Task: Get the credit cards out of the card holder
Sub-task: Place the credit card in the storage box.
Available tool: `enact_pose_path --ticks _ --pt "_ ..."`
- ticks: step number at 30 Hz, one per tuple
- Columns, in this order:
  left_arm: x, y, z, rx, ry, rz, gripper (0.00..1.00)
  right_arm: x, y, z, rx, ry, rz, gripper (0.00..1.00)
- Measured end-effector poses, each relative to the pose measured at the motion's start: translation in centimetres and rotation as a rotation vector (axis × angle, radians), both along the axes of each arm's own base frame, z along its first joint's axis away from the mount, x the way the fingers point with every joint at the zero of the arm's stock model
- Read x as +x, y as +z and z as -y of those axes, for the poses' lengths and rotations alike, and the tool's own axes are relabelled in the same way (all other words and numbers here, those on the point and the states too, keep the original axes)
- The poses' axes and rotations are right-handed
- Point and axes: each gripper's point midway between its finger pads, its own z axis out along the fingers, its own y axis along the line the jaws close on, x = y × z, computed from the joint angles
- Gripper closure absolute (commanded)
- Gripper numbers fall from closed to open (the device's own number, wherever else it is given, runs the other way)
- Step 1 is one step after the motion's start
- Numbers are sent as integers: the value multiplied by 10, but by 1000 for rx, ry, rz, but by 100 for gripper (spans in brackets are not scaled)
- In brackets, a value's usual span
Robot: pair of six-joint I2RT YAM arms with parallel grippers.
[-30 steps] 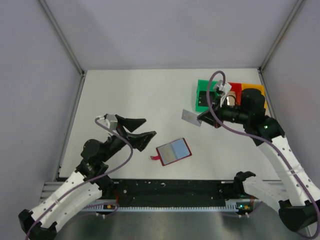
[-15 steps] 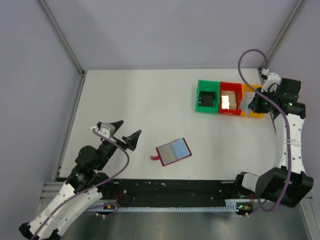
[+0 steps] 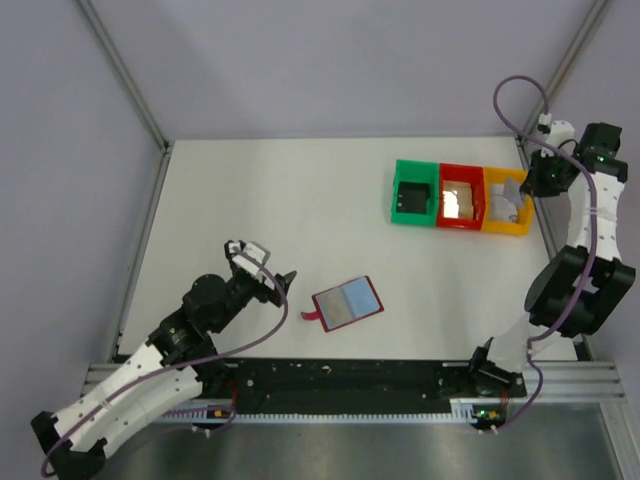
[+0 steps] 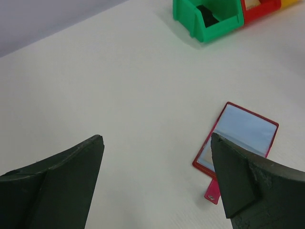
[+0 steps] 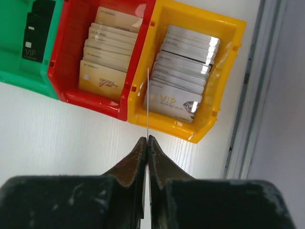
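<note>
Top view: swung right gripper point(image 3: 520, 188) far right of the card holder point(image 3: 347, 303); backed left gripper point(image 3: 272, 283) off to its near left, jaws spread. Left wrist: shows pale blue card point(image 4: 245, 131) remaining inside it. Right wrist: shows jaws clenched on one credit card point(image 5: 148, 95), ready for yellow bin point(image 5: 181, 128); more to pull.

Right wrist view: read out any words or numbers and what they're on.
"VIP": black card in the green bin.
"VIP": front gold card in the red bin.
"VIP": front silver card in the yellow bin.
Other print: too small to read.
</note>
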Motion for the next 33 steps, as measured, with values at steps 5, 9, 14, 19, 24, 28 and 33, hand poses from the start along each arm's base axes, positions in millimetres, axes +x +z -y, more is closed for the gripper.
enact_pose_path --ticks 5,9,14,19,24,28,33 --pt "1 -19 8 64 -20 -81 4 20 -39 -3 88 72 -77 100" --pt "-1 -23 8 76 -26 -95 4 23 -69 -5 150 92 -143 100" --pt "-3 -25 8 78 -33 -99 4 18 -80 1 167 84 -176 100" --pt "-4 -28 7 87 -32 -109 4 14 -92 0 174 104 -214 100" --pt "-5 -25 6 79 -32 -103 5 16 -101 1 177 127 -237 100" --pt "-5 -26 5 79 -32 -104 4 22 -107 5 171 136 -241 100" --pt "-5 -27 6 85 -32 -110 5 26 -111 10 149 145 -245 95"
